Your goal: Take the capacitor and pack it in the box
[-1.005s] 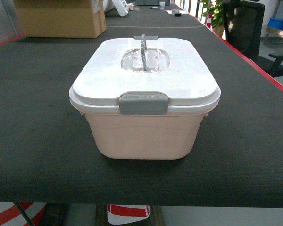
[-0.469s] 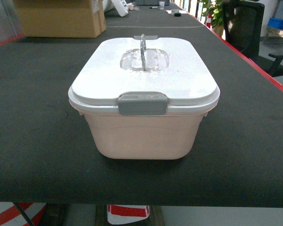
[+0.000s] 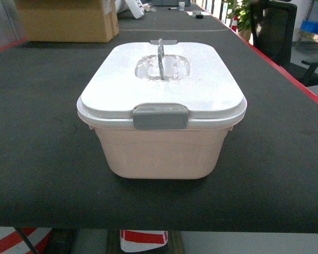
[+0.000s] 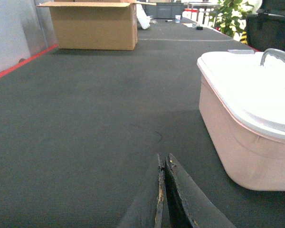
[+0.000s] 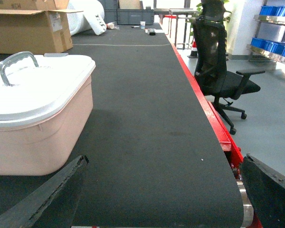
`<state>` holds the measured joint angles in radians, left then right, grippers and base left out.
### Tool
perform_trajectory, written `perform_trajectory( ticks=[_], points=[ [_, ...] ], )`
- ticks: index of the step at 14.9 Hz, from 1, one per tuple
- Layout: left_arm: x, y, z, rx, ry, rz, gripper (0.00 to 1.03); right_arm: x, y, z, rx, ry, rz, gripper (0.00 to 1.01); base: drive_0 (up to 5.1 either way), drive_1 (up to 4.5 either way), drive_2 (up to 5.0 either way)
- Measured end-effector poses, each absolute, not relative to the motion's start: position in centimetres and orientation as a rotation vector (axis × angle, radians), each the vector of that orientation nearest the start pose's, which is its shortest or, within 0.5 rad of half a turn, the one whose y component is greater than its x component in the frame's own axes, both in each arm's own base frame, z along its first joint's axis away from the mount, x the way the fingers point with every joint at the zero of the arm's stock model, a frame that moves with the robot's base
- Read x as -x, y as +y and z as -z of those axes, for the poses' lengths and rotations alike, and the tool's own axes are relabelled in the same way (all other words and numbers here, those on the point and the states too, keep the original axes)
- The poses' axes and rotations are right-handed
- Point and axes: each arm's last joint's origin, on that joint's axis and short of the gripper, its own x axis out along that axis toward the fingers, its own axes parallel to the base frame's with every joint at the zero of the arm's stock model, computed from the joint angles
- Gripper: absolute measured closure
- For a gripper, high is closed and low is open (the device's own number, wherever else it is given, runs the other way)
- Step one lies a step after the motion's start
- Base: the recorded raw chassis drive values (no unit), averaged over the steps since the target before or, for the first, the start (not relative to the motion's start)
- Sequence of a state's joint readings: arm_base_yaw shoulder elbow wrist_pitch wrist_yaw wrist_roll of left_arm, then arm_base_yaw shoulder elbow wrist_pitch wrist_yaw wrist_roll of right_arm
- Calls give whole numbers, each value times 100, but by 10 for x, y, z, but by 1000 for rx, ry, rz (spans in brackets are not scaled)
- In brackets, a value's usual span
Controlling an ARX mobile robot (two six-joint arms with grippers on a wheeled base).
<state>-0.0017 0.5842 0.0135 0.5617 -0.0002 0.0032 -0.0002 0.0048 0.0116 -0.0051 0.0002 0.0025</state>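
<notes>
The pale pink box [image 3: 161, 151] stands in the middle of the black table with its white lid [image 3: 161, 82] on, the grey front clasp [image 3: 160, 116] down and the grey handle [image 3: 161, 52] upright. No capacitor shows in any view. Neither gripper appears in the head view. In the left wrist view my left gripper [image 4: 164, 159] is shut with nothing in it, low over the mat to the left of the box [image 4: 242, 142]. In the right wrist view my right gripper [image 5: 164, 161] is wide open and empty, to the right of the box [image 5: 40, 137].
A brown cardboard carton [image 3: 69, 20] stands at the back left of the table. The table's red right edge [image 5: 213, 118] runs beside a black office chair [image 5: 218, 71]. Blue bins [image 5: 275, 45] sit on a shelf at far right. Small items [image 3: 199, 15] lie far back.
</notes>
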Motion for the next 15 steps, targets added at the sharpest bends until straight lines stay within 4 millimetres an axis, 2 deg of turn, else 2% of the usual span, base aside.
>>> perform_trajectory(
  ticks=[15],
  points=[
    [-113, 0, -171, -3, -14, 1, 101, -97, 0, -167, -2, -2, 0, 3, 0, 0, 0]
  ],
)
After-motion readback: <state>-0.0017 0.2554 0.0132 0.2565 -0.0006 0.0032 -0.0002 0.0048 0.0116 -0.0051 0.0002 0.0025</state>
